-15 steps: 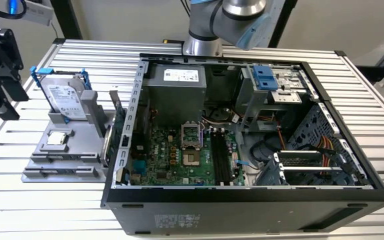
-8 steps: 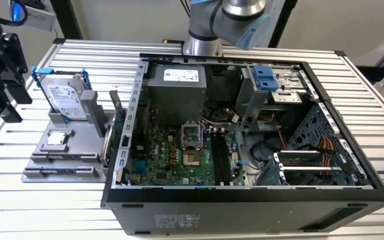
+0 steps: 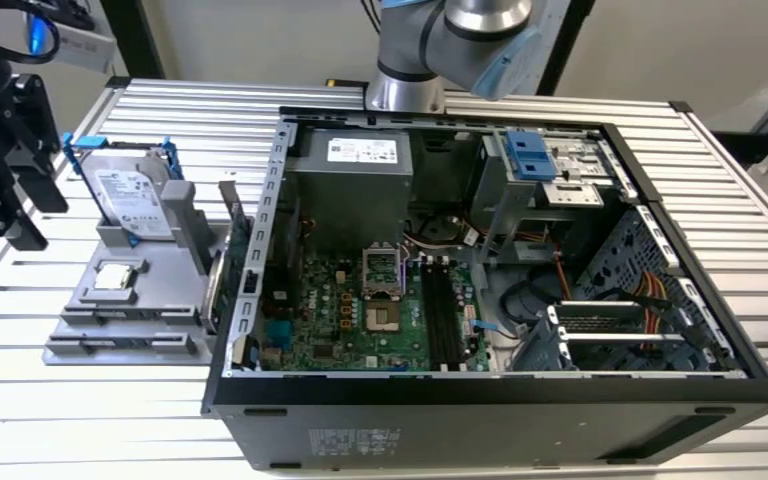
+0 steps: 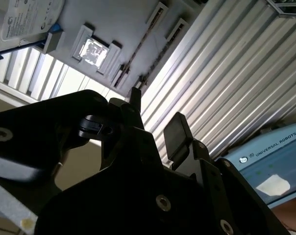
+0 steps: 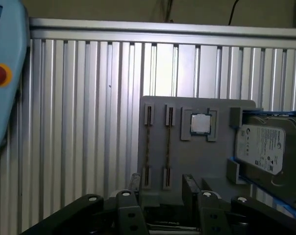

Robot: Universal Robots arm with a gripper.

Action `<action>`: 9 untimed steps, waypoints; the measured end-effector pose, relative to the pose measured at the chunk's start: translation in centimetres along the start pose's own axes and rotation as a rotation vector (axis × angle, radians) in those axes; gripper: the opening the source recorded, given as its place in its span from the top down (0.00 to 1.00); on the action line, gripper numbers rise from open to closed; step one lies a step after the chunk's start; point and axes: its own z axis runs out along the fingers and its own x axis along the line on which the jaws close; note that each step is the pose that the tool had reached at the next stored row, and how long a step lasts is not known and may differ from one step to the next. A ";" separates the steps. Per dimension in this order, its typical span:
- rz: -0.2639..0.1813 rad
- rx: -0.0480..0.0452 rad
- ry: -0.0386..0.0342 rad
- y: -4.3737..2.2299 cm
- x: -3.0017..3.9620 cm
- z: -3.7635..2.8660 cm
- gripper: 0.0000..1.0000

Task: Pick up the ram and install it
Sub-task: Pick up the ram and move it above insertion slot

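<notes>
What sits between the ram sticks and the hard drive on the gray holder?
The square silver chip, in its recess on the holder, seen in the first wrist view.

The desk (image 3: 197, 110) is ribbed silver, the tray (image 3: 104, 320) grey, the hard drive (image 3: 131, 200) silver in a blue frame (image 3: 91, 145), the case (image 3: 491, 420) black, the motherboard (image 3: 344, 320) green, the hand (image 4: 155, 117) black.

We see a silver-grey arm (image 3: 407, 85) with a pale blue joint cap (image 3: 507, 55); our gripper (image 4: 155, 108) is matt black, built of blocky links dotted with small silver screws (image 4: 161, 201).
</notes>
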 end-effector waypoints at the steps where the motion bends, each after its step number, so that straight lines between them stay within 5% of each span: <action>1: 0.000 0.0000 0.0007 0.00 -0.01 0.08 0.00; 9: 0.004 0.0005 0.0059 -0.03 -0.18 0.82 0.00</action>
